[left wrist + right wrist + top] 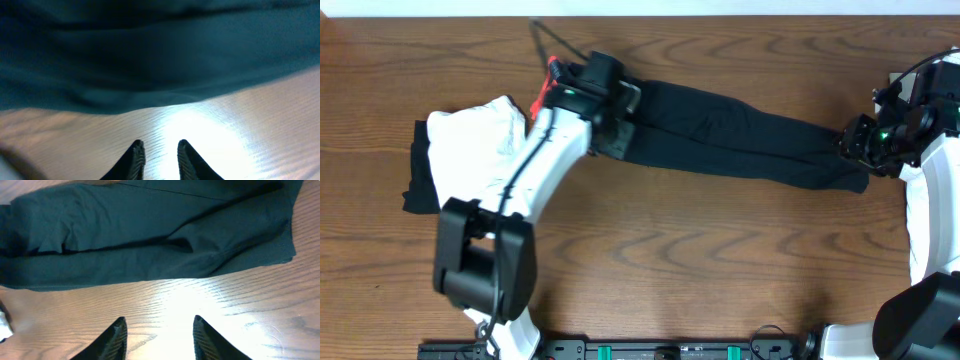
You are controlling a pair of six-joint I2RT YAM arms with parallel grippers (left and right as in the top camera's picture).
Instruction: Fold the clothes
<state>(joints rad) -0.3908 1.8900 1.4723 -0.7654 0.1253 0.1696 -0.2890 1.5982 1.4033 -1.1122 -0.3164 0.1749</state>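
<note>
So, off to the left of the left jaws, a white garment (480, 135) lies bunched on top of a black garment (417, 185). The left jaws are narrow with nothing between them, over bare worktop (240, 125), and the black trousers (740, 135) lie just ahead of their tips. The trousers stretch flat across to the right jaws, which stand wide and empty, with the leg end just in front of them.
</note>
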